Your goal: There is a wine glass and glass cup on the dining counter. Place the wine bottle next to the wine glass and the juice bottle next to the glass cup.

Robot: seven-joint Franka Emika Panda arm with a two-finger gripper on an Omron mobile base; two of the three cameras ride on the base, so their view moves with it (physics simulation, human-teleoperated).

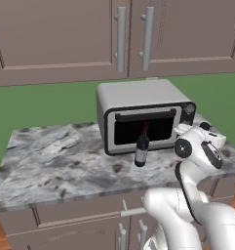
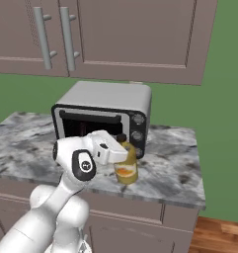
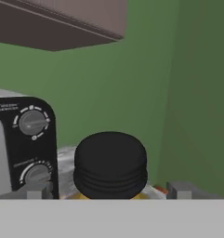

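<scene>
The juice bottle (image 2: 126,170), squat and yellow-orange with a black cap (image 3: 110,163), stands on the small marble worktop (image 1: 50,156) by the toaster oven's right front corner. My gripper (image 2: 121,148) is open at the bottle's top. In the hand view its two fingertips (image 3: 39,190) flank the cap with a gap on each side. The wine bottle (image 1: 142,146), dark with a red neck, stands upright in front of the oven door, left of my hand. The wine glass, the glass cup and the dining counter are out of view.
A silver toaster oven (image 1: 143,112) sits at the back of the worktop, its knob panel (image 3: 32,139) close on the gripper's left. Brown upper cabinets (image 1: 65,34) hang above and a green wall (image 3: 178,93) stands behind. The worktop's right edge (image 2: 199,173) lies well past the juice bottle.
</scene>
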